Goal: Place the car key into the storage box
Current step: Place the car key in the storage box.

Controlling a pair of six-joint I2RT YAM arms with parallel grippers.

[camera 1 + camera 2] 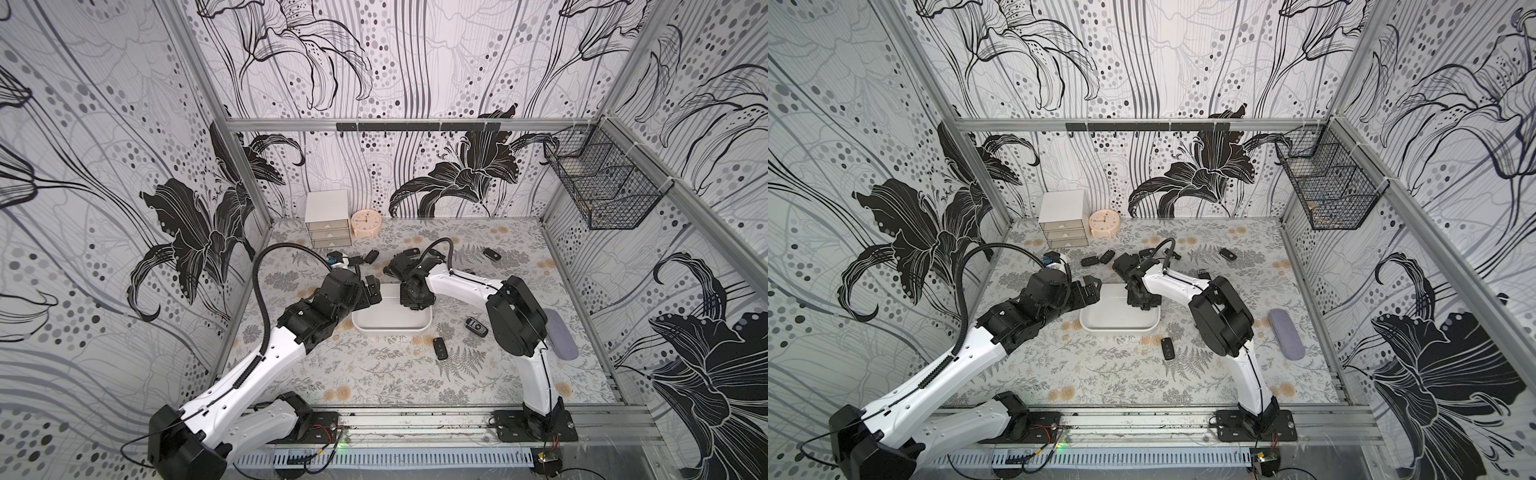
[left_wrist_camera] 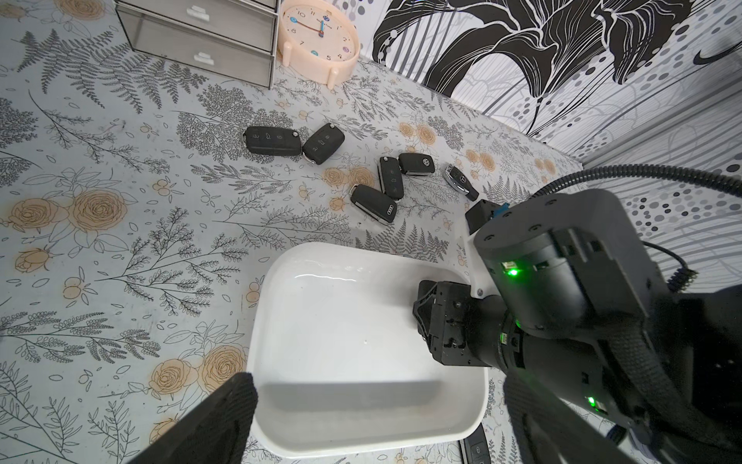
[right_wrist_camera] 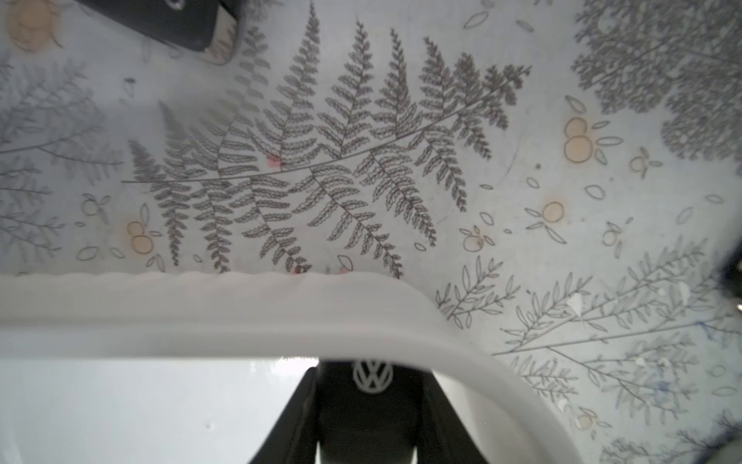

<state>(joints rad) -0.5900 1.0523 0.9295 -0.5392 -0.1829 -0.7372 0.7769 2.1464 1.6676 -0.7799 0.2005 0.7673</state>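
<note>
Low in the right wrist view, the right gripper (image 3: 368, 381) pinches a small black plastic VW-badged car key (image 3: 371, 418) by its side edges inside the shallow white plastic storage box (image 3: 241, 317), a light, rigid, probably slick fob suiting that mid-body hold, while the left gripper (image 2: 377, 385) gapes empty.

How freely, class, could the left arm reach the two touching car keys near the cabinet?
Probably yes: its open pincer hovers by the storage box; only bare table lies before the keys.

Floral table (image 1: 374, 374) with storage box (image 1: 388, 329), key fobs (image 1: 439, 347)
</note>
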